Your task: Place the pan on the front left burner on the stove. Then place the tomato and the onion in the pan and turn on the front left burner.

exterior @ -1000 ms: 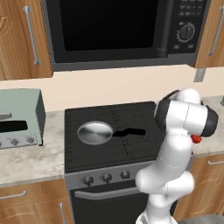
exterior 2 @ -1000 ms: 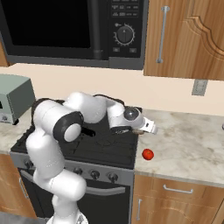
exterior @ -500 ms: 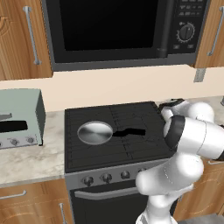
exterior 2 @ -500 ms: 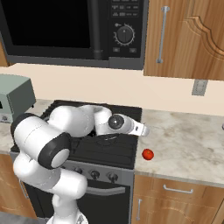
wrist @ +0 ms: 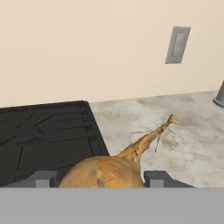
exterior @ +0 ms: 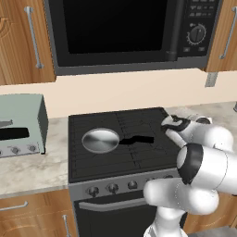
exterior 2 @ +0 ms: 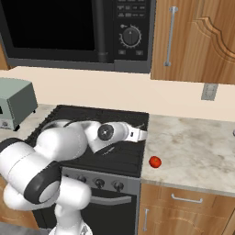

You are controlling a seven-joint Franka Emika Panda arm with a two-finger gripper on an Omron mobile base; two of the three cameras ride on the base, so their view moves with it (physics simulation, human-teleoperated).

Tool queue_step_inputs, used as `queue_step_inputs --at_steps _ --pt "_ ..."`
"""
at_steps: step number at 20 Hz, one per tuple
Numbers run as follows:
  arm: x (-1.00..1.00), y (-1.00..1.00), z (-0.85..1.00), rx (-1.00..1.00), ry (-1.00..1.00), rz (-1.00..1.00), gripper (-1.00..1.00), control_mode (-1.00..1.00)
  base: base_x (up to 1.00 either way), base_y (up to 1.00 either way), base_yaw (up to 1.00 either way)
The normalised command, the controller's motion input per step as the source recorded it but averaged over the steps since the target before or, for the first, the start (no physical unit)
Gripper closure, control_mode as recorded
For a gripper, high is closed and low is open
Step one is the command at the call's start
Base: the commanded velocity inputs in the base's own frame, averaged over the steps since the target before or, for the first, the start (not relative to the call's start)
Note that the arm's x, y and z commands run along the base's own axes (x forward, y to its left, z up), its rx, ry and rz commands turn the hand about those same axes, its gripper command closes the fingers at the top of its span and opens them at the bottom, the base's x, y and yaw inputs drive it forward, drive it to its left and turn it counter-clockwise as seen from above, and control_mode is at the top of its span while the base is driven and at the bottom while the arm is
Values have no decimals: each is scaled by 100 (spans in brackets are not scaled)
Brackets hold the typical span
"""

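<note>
The silver pan [exterior: 100,140] with its black handle lies on the front left burner [exterior: 92,155] of the stove [exterior: 143,163]. In the hand view, the tan-brown onion [wrist: 103,173] with its long dry stem sits between my fingertips [wrist: 41,179], and my gripper [wrist: 100,180] is shut on it. The hand [exterior: 167,124] hovers at the cooktop's right edge, right of the pan's handle. From the right base view, the gripper [exterior 2: 144,134] is at the stove's right rim. The red tomato [exterior 2: 155,161] rests on the counter just right of the stove.
A grey toaster [exterior: 21,125] stands on the left counter. The black microwave [exterior: 125,32] hangs above the stove. A wall outlet [wrist: 177,44] is on the backsplash over the marble counter [exterior 2: 197,151]. My own folded arm [exterior: 203,171] sits low in front of the stove's right side.
The arm has folded down from a tall pose to a low one. The hand with the onion has drifted slightly left along the stove's right edge. Pan and tomato have not moved.
</note>
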Motion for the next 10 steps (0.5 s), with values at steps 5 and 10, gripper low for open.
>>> queue_step_inputs --at_steps 5,10 --pt "0 21 100 0 11 0 100 -100 0 0 0" --pt "0 15 85 0 19 0 100 -100 0 0 0"
